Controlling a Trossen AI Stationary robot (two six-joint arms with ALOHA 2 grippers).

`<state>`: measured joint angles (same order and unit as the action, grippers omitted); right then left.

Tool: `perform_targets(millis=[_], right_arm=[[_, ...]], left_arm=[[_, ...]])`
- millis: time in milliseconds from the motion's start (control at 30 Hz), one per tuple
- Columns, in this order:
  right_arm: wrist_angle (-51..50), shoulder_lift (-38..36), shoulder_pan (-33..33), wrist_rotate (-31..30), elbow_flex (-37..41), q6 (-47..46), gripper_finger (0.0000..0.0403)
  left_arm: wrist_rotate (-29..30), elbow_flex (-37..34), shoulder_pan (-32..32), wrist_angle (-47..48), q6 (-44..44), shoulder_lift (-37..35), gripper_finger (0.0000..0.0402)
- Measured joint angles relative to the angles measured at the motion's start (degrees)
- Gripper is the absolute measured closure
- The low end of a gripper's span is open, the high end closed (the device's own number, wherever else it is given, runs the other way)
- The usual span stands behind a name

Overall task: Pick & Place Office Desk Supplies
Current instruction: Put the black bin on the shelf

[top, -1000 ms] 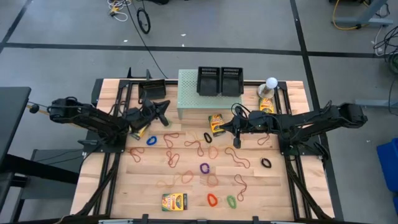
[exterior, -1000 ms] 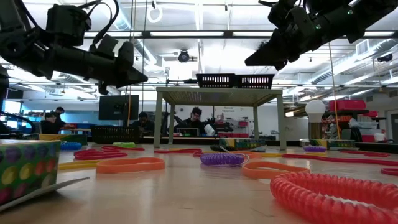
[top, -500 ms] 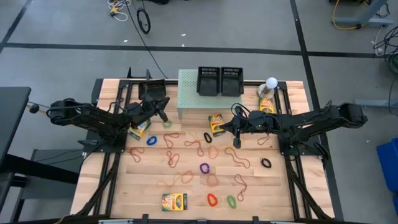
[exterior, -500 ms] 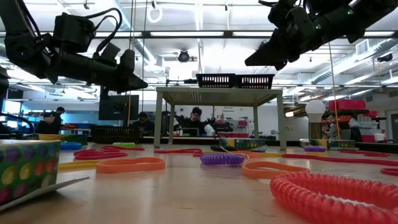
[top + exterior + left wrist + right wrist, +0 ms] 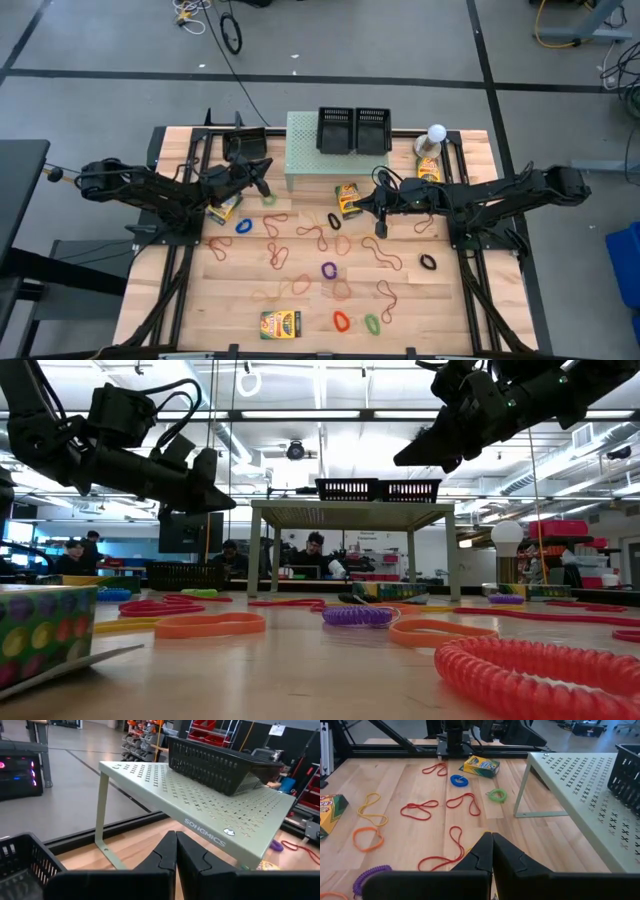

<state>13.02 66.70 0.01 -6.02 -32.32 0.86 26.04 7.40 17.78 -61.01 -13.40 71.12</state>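
A: Currently, both pincers are hanging closed and empty above the table [image 5: 300, 300]. The left pincer [image 5: 264, 186] is hovering near the green stand [image 5: 305, 160]; the right pincer [image 5: 378, 226] is hovering beside a box [image 5: 348, 199].

B: It is needing to open wide before descending. Four boxes and roughly twenty rubber-band loops [image 5: 329, 269] are lying scattered on the table.

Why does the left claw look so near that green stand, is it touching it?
Apart. In the low view the left end effector hangs shut in the air, with a clear gap to the stand; its wrist view shows the stand ahead.
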Motion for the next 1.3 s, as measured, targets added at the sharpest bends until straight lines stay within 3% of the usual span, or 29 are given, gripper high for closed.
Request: perform_targets(millis=[567, 933, 1067, 1300], right_arm=[[0.0, 0.0, 0.2, 0.0, 0.0, 0.0, 0.0396], [0.0, 0.0, 0.2, 0.0, 0.0, 0.0, 0.0396], [0.0, 0.0, 0.2, 0.0, 0.0, 0.0, 0.0396], [0.0, 0.0, 0.2, 0.0, 0.0, 0.1, 0.0396]], left_arm=[[1.3, 0.0, 4.3, 8.8, 3.5, 0.0, 0.0395], [-1.6, 1.0, 7.8, 18.0, 3.5, 0.0, 0.0395], [0.2, 4.3, 7.8, 25.9, 5.0, 0.0, 0.0382], [4.9, 13.6, 7.8, 48.6, 9.0, 0.0, 0.0328]])
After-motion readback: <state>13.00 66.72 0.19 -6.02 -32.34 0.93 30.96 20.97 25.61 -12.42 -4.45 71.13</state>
